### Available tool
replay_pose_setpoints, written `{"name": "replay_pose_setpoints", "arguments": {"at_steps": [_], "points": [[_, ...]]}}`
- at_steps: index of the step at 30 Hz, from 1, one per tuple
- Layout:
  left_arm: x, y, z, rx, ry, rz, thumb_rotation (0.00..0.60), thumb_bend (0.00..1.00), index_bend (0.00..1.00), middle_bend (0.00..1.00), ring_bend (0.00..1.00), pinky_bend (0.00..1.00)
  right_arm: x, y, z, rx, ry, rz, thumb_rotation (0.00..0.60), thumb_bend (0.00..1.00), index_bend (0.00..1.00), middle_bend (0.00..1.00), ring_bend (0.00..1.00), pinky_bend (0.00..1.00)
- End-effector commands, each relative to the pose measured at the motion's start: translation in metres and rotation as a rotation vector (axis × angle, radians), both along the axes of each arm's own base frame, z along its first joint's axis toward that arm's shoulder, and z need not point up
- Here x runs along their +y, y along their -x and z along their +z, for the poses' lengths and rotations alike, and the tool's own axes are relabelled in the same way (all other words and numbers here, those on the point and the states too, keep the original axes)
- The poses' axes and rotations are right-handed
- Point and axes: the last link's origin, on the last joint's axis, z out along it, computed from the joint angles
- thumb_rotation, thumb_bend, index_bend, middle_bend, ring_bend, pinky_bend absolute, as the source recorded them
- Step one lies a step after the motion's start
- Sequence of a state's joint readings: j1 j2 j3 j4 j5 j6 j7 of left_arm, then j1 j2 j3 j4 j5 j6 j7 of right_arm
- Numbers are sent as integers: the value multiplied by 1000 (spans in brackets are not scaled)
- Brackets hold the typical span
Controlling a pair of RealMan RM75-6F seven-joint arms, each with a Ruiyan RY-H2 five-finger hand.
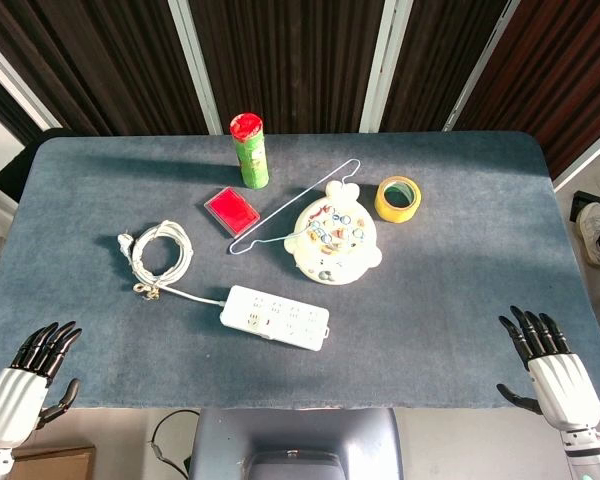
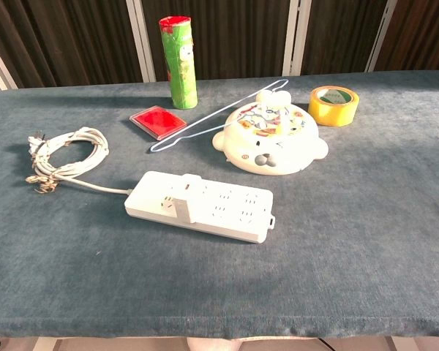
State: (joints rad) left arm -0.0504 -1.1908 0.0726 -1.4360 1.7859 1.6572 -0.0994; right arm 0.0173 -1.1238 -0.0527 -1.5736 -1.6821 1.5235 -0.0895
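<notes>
My left hand (image 1: 25, 378) hovers open at the table's near left corner, holding nothing. At the near right corner my right hand (image 1: 546, 366) is open too, fingers apart and empty. Neither hand shows in the chest view. Between them, toward the middle, lies a white power strip (image 1: 275, 317) (image 2: 200, 205) with its coiled white cable (image 1: 160, 251) (image 2: 66, 154) to the left. Behind it sit a cream bear-shaped toy (image 1: 333, 240) (image 2: 271, 139), a thin wire hanger (image 1: 295, 207) (image 2: 219, 115), a red flat box (image 1: 231, 210) (image 2: 158, 120), a green can with a red lid (image 1: 250, 150) (image 2: 178, 62) and a yellow tape roll (image 1: 398, 199) (image 2: 334, 105).
The grey-blue table (image 1: 460, 290) (image 2: 366, 241) spans both views, its front edge near both hands. Dark panelled walls with white strips stand behind it. A shoe (image 1: 592, 225) lies on the floor at the right.
</notes>
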Motion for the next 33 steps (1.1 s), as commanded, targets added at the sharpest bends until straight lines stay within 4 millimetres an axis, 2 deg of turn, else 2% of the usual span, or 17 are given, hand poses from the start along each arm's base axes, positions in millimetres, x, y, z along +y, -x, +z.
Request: {"name": "replay_pose_setpoints", "arguments": {"at_steps": [1, 6, 11, 15, 18, 19, 22, 27, 33], "points": [[0, 0, -1, 2, 3, -2, 600, 460, 0, 57, 38, 113, 0, 0, 0, -1, 0, -1, 600, 273, 0, 46, 0, 82], [5, -2, -15, -8, 24, -6, 600, 460, 0, 56, 37, 113, -1, 0, 0, -9, 0, -6, 600, 273, 0, 46, 0, 82], [15, -16, -52, -45, 93, -78, 600, 458, 0, 47, 27, 114, -3, 0, 0, -26, 2, -8, 600, 274, 0, 46, 0, 82], [17, -20, -58, -42, 104, -96, 600, 459, 0, 28, 14, 114, -3, 0, 0, -28, 3, -8, 600, 273, 0, 46, 0, 83], [25, -37, -83, -33, 141, -157, 600, 457, 0, 4, 0, 107, -6, 0, -2, -27, 4, -11, 600, 273, 0, 46, 0, 82], [30, -58, -110, -61, 217, -206, 600, 455, 0, 2, 0, 105, -7, 0, -3, -34, 6, -12, 600, 273, 0, 46, 0, 82], [43, -75, -136, -77, 238, -209, 600, 447, 0, 0, 0, 102, -7, 0, -4, -39, 8, -6, 600, 273, 0, 46, 0, 82], [59, -95, -174, -94, 249, -201, 600, 430, 0, 0, 0, 101, -8, 0, -4, -53, 11, -1, 600, 273, 0, 46, 0, 82], [75, -120, -200, -86, 193, -233, 600, 428, 0, 0, 0, 100, -10, 1, -5, -44, 7, -11, 600, 274, 0, 46, 0, 82]]}}
